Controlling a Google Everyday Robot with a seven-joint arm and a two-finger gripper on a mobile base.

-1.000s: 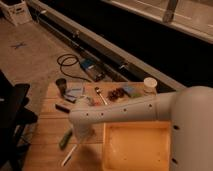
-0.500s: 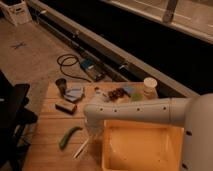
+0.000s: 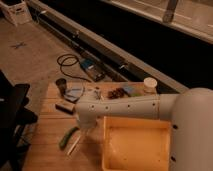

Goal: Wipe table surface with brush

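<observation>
Wiping step: the gripper [image 3: 86,126], fingers pressed together, holds the brush [image 3: 75,145]; next, probably keep moving it over the table.

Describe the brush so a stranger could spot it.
Over the wooden table surface, look left of the yellow tub, in the gripper at the end of the white arm. The brush is the thin white stick beside the green vegetable, straighter and paler.

No writing, label, brand or number can be read here.
</observation>
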